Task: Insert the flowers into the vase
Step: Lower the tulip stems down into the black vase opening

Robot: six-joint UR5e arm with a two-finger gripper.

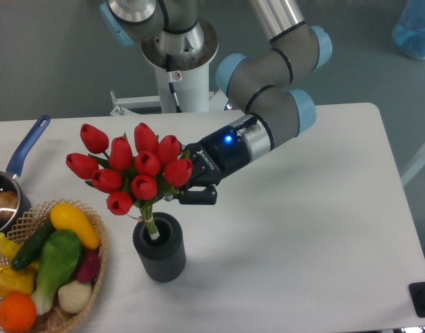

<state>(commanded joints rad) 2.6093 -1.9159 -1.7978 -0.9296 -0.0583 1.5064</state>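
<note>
Fingers (192, 196) pinch the flowers (132, 170) beside the leaves, stems reaching below into the vase (159, 246) mouth.
We judge insertion underway; next we need to straighten the bunch, lower, then release.

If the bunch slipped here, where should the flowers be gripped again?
Take the flowers at the bare stem bundle just under the buds, approaching from the side where the claw is. The buds spread wide, and the stem ends already sit in the vase.

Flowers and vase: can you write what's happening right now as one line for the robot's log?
phase: inserting | gripper: shut on flowers | stems: tips inside vase mouth | bunch: tilted left | vase: upright on table
</note>
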